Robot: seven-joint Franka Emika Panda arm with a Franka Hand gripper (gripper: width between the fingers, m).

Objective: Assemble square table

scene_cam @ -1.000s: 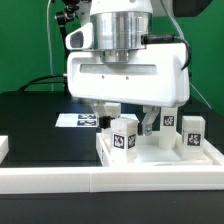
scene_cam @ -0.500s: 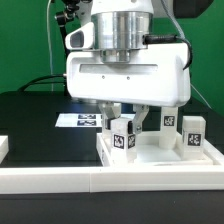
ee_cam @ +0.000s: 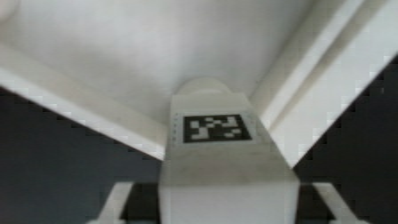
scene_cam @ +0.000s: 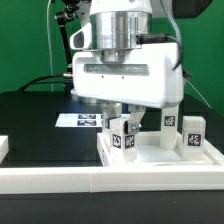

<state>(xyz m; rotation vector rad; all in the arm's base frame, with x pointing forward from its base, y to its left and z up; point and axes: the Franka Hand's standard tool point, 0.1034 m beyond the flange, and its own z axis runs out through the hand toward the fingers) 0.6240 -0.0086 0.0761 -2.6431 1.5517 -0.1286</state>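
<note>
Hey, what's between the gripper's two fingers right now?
A tagged white leg block stands between them; the wrist view shows the fingers flanking it. In the exterior view the gripper is down at a leg block over the tabletop.

- this looks like a robot lab.
- a big white robot arm [scene_cam: 125, 75] hangs over a black table [scene_cam: 35, 115].
- a sheet of black-and-white tags [scene_cam: 78, 121] lies flat there.
- a green wall [scene_cam: 25, 40] stands behind.

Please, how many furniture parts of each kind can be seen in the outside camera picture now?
Tabletop: 1
Leg blocks visible: 4, namely one in the pincer, one behind it, two at the exterior view's right
Total: 5 parts. The arm may hide others.
</note>
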